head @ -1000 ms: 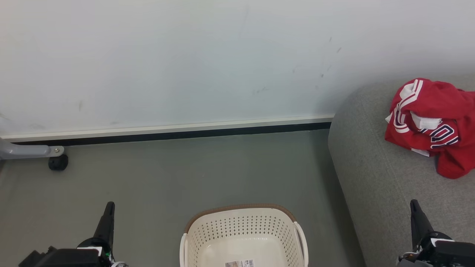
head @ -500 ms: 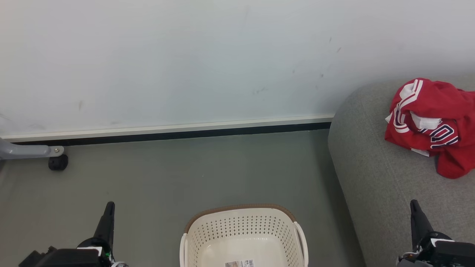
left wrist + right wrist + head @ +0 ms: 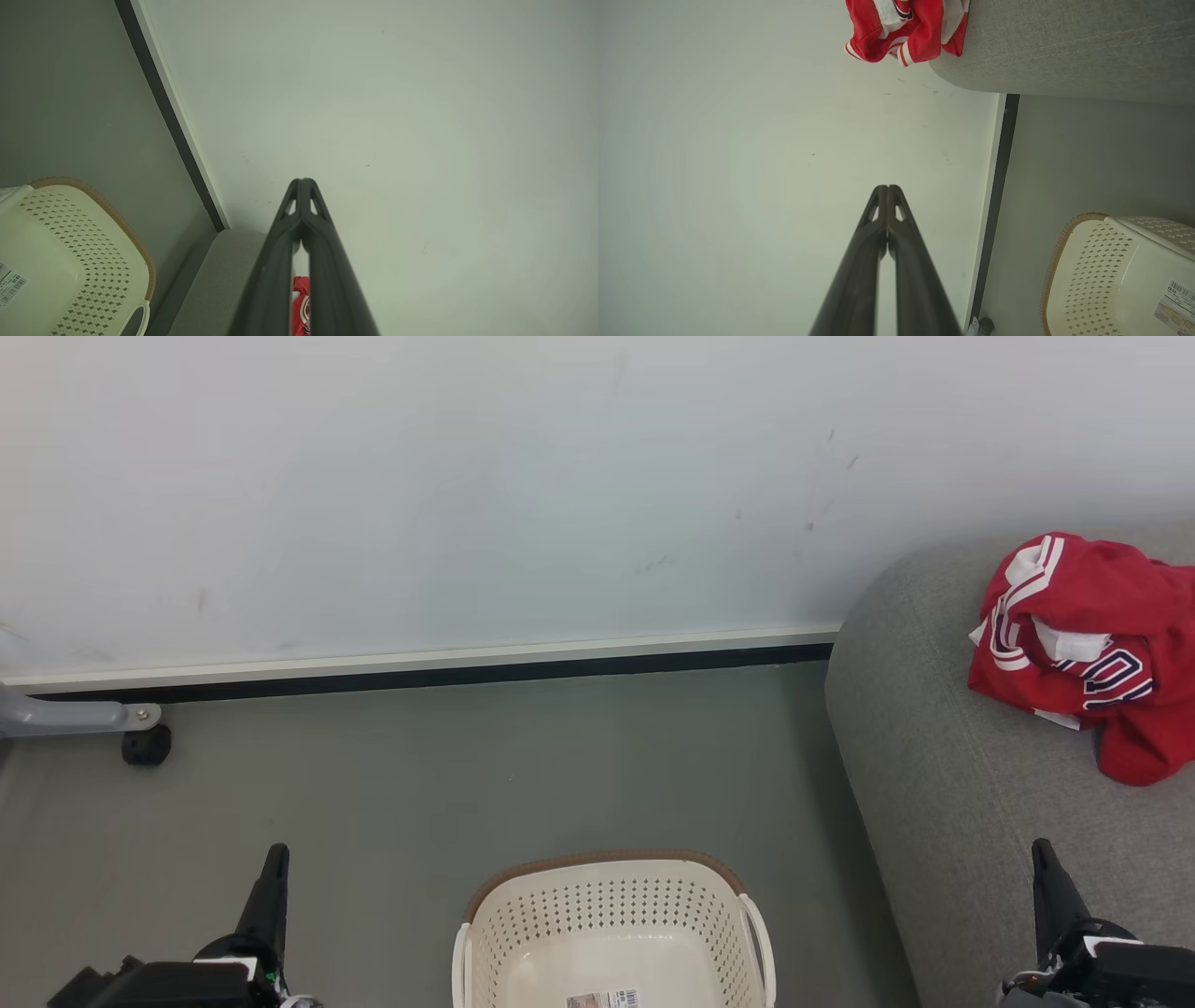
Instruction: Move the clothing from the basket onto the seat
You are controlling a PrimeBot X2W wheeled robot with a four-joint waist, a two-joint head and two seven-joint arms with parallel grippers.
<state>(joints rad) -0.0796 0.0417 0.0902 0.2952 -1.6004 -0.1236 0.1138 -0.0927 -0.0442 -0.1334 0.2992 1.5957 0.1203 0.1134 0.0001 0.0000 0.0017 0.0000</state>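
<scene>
The red clothing (image 3: 1088, 649) with white trim and navy numerals lies crumpled on the grey seat (image 3: 952, 784) at the right; it also shows on the seat (image 3: 1064, 46) as the clothing (image 3: 908, 28) in the right wrist view. The cream basket (image 3: 611, 933) stands on the floor at bottom centre, nothing in it but a label. My left gripper (image 3: 276, 852) is shut at the lower left, left of the basket. My right gripper (image 3: 1040, 847) is shut at the lower right, over the seat's front part. Both hold nothing. A sliver of clothing (image 3: 300, 303) shows between the left fingers.
A white wall (image 3: 467, 476) with a pale skirting and dark gap runs behind the grey floor (image 3: 448, 775). A grey metal leg with a black caster (image 3: 145, 744) stands at the far left by the wall.
</scene>
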